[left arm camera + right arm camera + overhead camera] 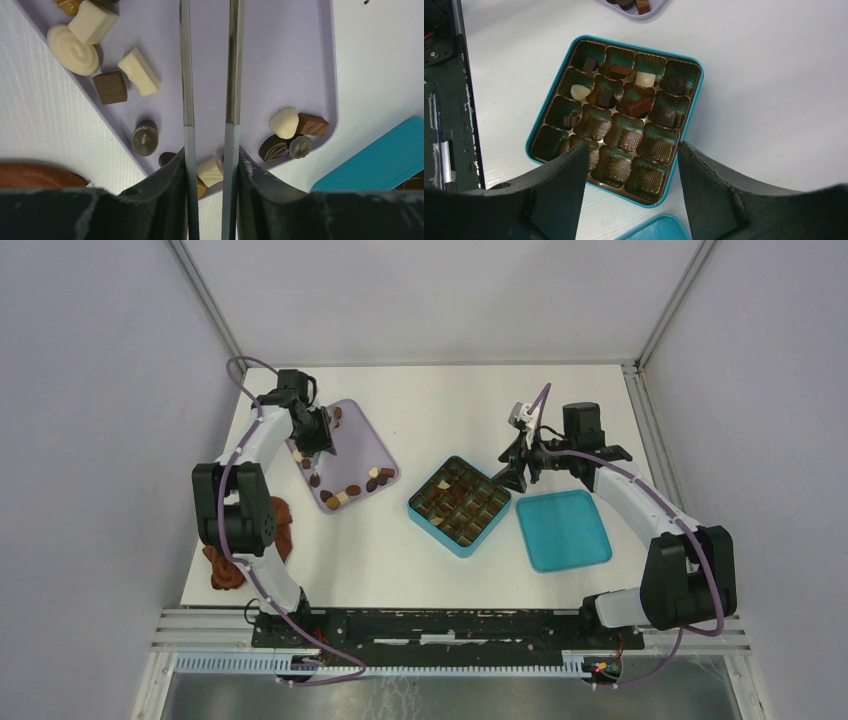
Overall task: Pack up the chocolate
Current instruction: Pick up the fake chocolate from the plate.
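Chocolate point(645, 79) in the teal box point(550, 97) cells is shown by the right wrist and top external views, beneath the wide-open right end effector point(633, 150). Brown and cream pieces are strewn on the lilac tray point(280, 60); the left end effector point(207, 30) is narrowly open, but whether it holds anything at its tips cannot be told.

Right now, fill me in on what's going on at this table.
Two robot arms are packing chocolates into a teal box. The left gripper hangs over the lilac tray of loose pieces, its jaws narrowly apart, though whether they hold anything at the tips cannot be told. The right gripper hovers open and empty above the box, where about half the cells hold pieces. A teal lid lies beside the box.
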`<act>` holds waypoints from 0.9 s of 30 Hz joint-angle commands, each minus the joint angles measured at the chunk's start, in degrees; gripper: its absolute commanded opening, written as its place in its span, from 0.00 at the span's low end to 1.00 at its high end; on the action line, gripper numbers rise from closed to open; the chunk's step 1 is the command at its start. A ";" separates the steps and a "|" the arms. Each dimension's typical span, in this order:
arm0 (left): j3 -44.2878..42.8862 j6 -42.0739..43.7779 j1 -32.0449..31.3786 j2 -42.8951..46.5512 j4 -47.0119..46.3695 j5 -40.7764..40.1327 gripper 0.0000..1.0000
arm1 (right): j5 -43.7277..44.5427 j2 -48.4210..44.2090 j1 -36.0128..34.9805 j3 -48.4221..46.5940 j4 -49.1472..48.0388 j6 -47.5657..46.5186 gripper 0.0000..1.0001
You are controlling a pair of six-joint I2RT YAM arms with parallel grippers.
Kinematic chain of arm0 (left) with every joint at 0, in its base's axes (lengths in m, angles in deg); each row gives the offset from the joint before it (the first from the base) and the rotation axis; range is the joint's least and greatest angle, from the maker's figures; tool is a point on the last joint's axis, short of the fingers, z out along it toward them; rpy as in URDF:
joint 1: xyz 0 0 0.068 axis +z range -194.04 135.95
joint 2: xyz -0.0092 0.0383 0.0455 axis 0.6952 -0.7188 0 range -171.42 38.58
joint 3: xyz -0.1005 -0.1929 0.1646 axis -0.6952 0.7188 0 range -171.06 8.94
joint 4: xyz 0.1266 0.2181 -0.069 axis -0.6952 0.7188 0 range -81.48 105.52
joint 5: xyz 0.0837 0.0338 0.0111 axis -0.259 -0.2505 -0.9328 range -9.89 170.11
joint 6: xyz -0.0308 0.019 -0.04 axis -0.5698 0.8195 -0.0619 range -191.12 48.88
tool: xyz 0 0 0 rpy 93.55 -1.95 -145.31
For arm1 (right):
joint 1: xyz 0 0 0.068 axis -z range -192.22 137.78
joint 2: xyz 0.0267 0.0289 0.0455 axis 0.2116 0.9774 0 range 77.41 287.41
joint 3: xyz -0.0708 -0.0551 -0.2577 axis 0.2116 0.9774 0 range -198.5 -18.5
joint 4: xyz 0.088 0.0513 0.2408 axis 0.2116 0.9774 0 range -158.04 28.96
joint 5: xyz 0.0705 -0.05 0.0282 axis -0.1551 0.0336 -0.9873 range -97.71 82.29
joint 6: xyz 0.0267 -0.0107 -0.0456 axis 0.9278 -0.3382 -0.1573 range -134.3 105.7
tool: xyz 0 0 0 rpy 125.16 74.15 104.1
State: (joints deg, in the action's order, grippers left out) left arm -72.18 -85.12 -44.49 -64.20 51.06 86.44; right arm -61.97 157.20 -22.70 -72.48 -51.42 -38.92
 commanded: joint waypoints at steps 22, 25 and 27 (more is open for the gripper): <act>-7.05 1.38 -0.67 -5.89 4.19 -2.59 0.43 | -3.13 0.37 0.04 -1.26 0.66 -2.18 0.71; -7.57 1.26 -0.69 -6.47 4.45 -2.81 0.38 | -3.13 0.39 0.04 -1.40 0.70 -2.27 0.71; -8.09 1.27 -0.69 -6.95 4.64 -2.81 0.35 | -3.20 0.41 0.08 -1.40 0.82 -2.36 0.71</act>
State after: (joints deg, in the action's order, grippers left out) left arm -77.05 -85.05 -44.93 -70.58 55.35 84.65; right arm -63.44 157.42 -22.70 -72.48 -50.22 -40.19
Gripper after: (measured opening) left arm 0.415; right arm 0.705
